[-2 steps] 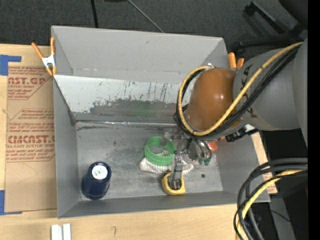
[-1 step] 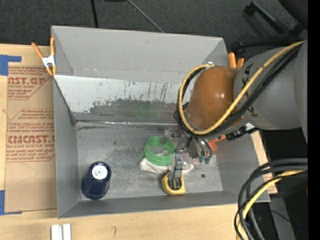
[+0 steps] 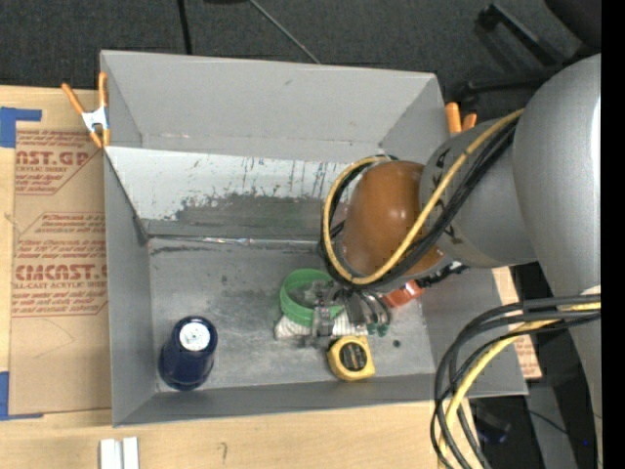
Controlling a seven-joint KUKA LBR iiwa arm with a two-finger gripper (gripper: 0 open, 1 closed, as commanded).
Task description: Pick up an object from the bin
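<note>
The bin (image 3: 264,106) is plain grey, its sloped wall streaked with darker scuffs. The ring (image 3: 305,293) is green. The tape measure (image 3: 350,358) is yellow with a black centre. The bottle (image 3: 186,355) is dark blue with a white cap. The wrist cover (image 3: 386,218) is glossy orange-brown, and the cables (image 3: 329,228) are yellow and black.

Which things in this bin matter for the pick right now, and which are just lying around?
Job in hand:
gripper, low over the right edge of the green ring
grey bin

Lying about:
yellow tape measure, just in front of the gripper
dark blue bottle, front left corner
white scrap, beside the ring
</note>
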